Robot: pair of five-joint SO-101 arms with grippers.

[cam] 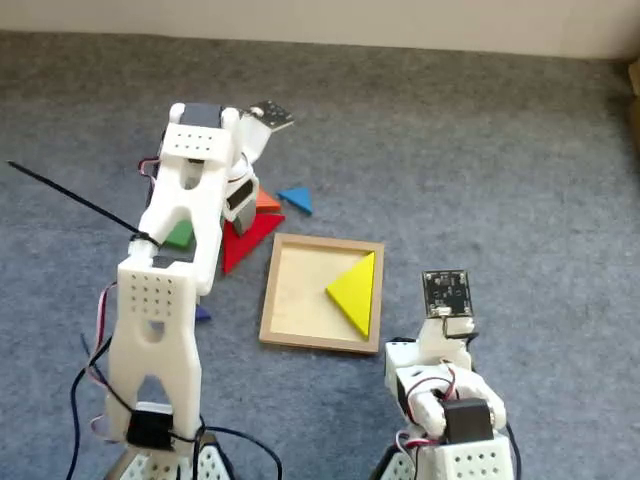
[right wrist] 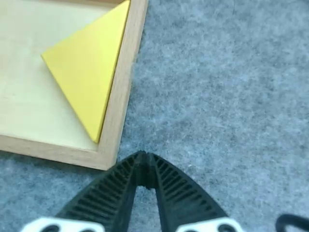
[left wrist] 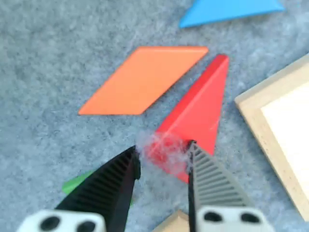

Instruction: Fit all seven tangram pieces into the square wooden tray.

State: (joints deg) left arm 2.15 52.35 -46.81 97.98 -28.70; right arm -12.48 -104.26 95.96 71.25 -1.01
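Note:
The square wooden tray (cam: 320, 243) lies on the grey carpet with a yellow triangle (cam: 357, 290) in its right corner. Left of it lie a red triangle (cam: 250, 238), an orange parallelogram (cam: 267, 200), a blue triangle (cam: 296, 199) and a green piece (cam: 180, 236) partly under the arm. My left gripper (left wrist: 163, 151) is shut on the near corner of the red triangle (left wrist: 198, 111), which is tilted up off the carpet, beside the orange parallelogram (left wrist: 145, 79). My right gripper (right wrist: 145, 166) is shut and holds nothing, just outside the tray rim (right wrist: 123, 96) near the yellow triangle (right wrist: 87, 63).
A small dark blue piece (cam: 203, 314) peeks out beside the left arm's base link. A blue triangle (left wrist: 227, 9) lies beyond the orange one. Open carpet stretches right of the tray and along the far side. A black cable crosses the left.

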